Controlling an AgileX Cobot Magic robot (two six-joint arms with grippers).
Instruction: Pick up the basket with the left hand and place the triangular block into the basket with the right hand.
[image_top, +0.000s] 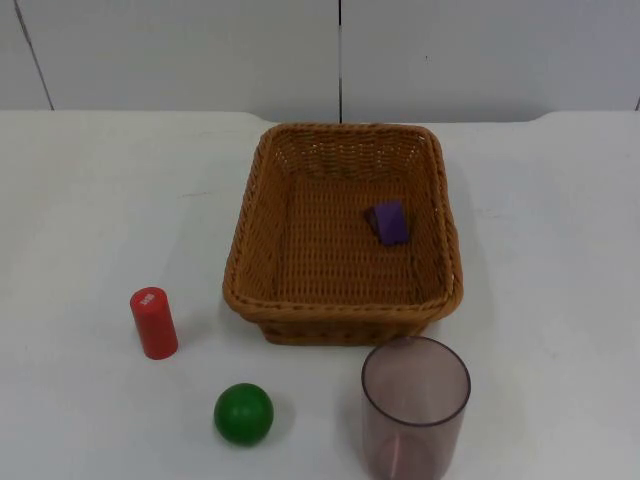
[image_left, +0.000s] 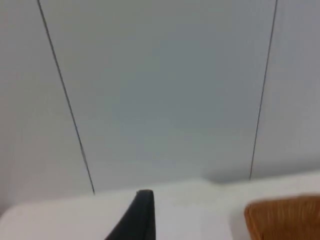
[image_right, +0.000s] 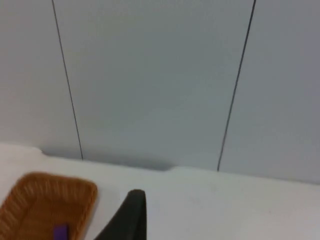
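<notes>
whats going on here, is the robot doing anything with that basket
Nothing is being handled right now. The wicker basket sits on the white table with a purple block already lying inside it. In front of it stand a red cylinder, a green ball and a tinted plastic cup. Both grippers are pulled back, facing the grey partition wall.

probably lab: bare white table top (image_top: 80, 200), grey partition wall (image_top: 180, 50).
</notes>
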